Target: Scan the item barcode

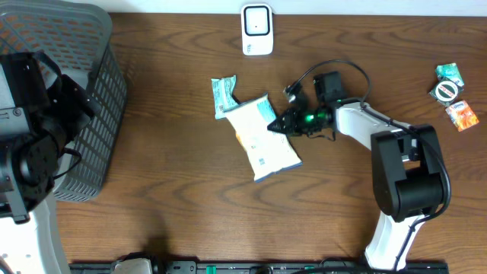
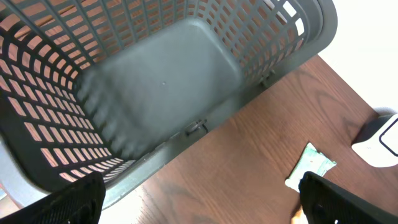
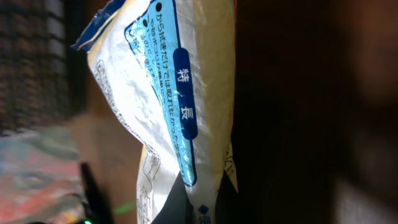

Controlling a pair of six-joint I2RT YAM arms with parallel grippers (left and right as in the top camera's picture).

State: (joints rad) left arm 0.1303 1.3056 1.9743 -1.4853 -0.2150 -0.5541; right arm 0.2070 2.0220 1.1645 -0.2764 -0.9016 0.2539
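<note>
Glossy, crinkled plastic-film packet [image 1: 262,138], matt grey plastic basket [image 1: 100,114], smooth dark wood-grain table [image 1: 167,213].

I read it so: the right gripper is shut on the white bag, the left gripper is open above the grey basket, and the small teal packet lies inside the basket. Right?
Not quite. The small teal packet lies on the table, beside the white bag, not inside the grey basket; the overhead view shows it. The rest stands.
</note>
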